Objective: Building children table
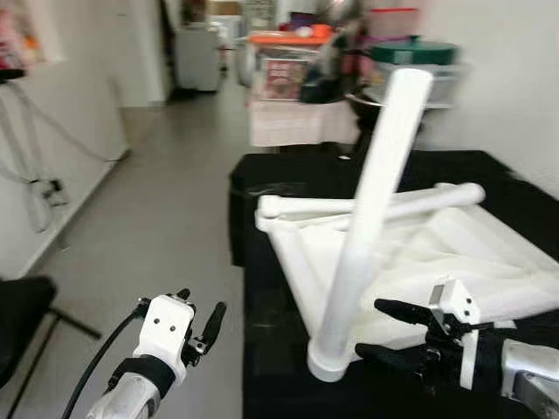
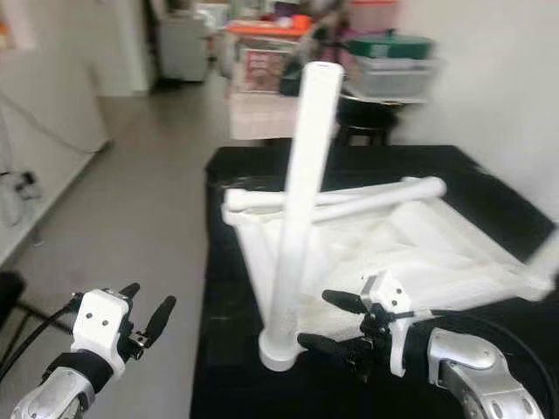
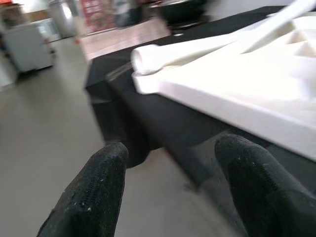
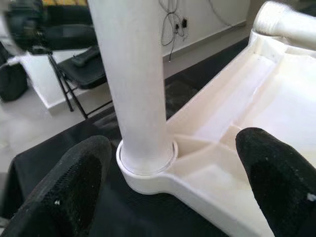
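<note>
A white plastic child's tabletop [image 1: 454, 253] lies upside down on a black-covered table [image 1: 288, 175]. One white table leg [image 1: 371, 218] stands upright in the near corner socket [image 4: 143, 170]. Loose white legs [image 1: 384, 202] lie across the tabletop's far side. My right gripper [image 1: 384, 330] is open just right of the standing leg's base, its fingers apart and not touching the leg. My left gripper [image 1: 199, 319] hangs open over the floor, left of the table; in its wrist view the fingertips [image 3: 94, 192] point toward the tabletop corner [image 3: 143, 81].
Grey floor [image 1: 157, 227] stretches left of the table toward a corridor. A black folding chair [image 1: 22, 314] stands at the near left. Cluttered shelves with boxes [image 1: 297, 52] and stacked containers [image 1: 410, 57] stand behind the table. A white wall with cables [image 1: 39, 183] runs along the left.
</note>
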You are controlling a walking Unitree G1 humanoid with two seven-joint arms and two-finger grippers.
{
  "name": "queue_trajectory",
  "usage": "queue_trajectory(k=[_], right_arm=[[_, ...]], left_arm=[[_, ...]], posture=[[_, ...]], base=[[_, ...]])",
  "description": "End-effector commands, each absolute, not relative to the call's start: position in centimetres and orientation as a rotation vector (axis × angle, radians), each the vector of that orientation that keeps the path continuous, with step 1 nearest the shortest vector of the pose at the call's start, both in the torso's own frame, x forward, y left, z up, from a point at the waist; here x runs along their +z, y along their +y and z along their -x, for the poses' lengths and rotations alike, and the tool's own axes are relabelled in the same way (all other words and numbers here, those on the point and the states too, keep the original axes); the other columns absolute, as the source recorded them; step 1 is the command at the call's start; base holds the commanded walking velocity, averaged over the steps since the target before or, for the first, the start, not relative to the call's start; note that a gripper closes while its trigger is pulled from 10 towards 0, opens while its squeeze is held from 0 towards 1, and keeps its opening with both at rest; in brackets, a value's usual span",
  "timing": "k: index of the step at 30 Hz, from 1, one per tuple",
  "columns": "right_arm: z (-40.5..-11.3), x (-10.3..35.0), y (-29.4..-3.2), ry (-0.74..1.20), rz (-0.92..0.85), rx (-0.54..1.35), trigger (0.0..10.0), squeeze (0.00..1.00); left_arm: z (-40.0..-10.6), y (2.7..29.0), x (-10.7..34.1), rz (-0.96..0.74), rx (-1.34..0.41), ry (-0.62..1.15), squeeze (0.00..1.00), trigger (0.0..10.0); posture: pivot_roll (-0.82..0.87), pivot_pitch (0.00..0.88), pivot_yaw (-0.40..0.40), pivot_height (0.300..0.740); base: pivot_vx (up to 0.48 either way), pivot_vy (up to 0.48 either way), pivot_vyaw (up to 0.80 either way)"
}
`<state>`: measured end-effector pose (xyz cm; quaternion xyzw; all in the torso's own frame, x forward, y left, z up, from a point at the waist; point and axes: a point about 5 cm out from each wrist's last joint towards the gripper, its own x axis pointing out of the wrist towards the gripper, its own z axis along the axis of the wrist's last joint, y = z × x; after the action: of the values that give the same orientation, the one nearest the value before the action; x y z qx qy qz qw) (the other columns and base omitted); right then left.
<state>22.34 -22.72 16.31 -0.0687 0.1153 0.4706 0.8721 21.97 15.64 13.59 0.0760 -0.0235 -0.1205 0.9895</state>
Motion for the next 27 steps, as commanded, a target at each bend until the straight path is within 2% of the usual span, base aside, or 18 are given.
queue_trajectory(k=[1,10,24,27], right_arm=[[-21.81,17.08,-22.65,0.228,0.138,1.038,10.0,0.00],[-21.70,16.92,-22.55,0.244,0.132,1.010,10.0,0.00],[-21.34,17.22,-22.60,0.251,0.124,1.025,10.0,0.00],[-21.38,17.09,-22.45,0.254,0.125,1.025,10.0,0.00]], left_arm=[[-22.00,15.67,13.05,-0.153,-0.240,-0.022,0.00,10.0],[-22.03,15.63,13.08,-0.144,-0.237,-0.017,0.00,10.0],[-22.04,15.39,13.07,-0.164,-0.257,-0.010,0.00,10.0],[-21.98,15.46,12.96,-0.163,-0.253,-0.012,0.00,10.0]], posture=[[-0.05,0.011,-0.029,0.740],[-0.05,0.014,-0.029,0.740],[-0.05,0.010,-0.026,0.740],[-0.05,0.007,-0.028,0.740]], base=[[0.000,0.000,-0.80],[0.000,0.000,-0.80],[0.000,0.478,-0.80],[0.000,0.000,-0.80]])
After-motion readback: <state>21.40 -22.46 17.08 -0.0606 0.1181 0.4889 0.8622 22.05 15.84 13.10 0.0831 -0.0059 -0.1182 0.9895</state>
